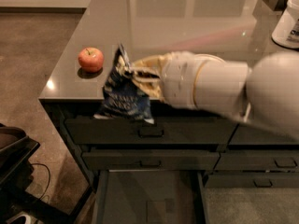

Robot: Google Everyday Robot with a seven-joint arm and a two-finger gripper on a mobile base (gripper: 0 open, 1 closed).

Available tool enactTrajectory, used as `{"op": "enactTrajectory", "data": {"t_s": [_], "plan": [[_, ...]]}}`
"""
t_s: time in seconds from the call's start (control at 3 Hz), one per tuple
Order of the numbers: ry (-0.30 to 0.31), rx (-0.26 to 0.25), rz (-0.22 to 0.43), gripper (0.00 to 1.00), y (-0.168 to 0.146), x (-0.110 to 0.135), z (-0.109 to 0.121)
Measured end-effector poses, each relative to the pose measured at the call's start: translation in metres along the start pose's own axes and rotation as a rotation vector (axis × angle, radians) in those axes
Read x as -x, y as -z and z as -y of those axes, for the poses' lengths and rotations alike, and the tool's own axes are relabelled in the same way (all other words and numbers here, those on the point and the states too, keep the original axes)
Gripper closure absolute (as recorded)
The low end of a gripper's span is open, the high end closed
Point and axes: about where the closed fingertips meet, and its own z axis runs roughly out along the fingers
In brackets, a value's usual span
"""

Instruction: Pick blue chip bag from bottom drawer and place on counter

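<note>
My gripper [135, 76] is shut on the blue chip bag [122, 97], a crinkled dark-blue foil bag with white lettering. The bag hangs in the air at the height of the counter's front edge, overlapping the counter [187, 22] and the top drawer front. The white arm reaches in from the right. The bottom drawer [149, 195] is pulled open below, its grey floor bare.
A red apple [90, 59] sits on the counter just left of the bag. A white container [288, 21] stands at the far right of the counter. Several shut drawer fronts [149, 146] lie under the counter. Dark equipment [14, 157] stands on the floor at left.
</note>
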Motion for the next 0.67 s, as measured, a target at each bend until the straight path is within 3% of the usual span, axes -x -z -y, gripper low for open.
{"op": "enactTrajectory", "data": {"t_s": [0.33, 0.67], "plan": [[-0.008, -0.005, 0.098, 1.00, -0.028, 0.004, 0.031], [0.017, 0.010, 0.135, 1.00, -0.068, 0.014, 0.052]]}}
